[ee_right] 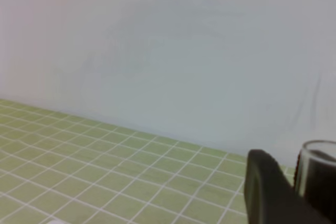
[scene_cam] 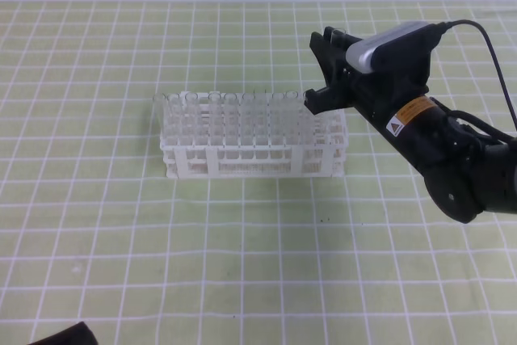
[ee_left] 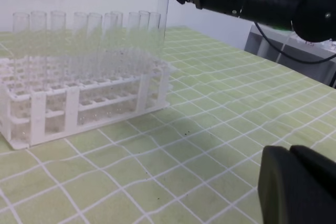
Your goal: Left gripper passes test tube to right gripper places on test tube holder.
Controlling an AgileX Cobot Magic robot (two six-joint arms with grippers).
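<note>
My right gripper (scene_cam: 319, 70) hangs over the right end of the white test tube holder (scene_cam: 250, 151), shut on a clear test tube (ee_left: 164, 24) that points straight down just above the rack's right end. In the right wrist view the tube's open rim (ee_right: 318, 153) sits beside a dark finger (ee_right: 265, 192). Several other clear tubes (ee_left: 79, 30) stand in the holder's back rows. Of my left gripper (ee_left: 292, 156) only black fingers show at the bottom right of its wrist view, far from the rack, and nothing is seen in them.
A green mat with a white grid (scene_cam: 242, 264) covers the table. A pale wall (ee_right: 168, 51) rises behind it. A dark bit of the left arm (scene_cam: 65, 335) pokes in at the bottom left edge.
</note>
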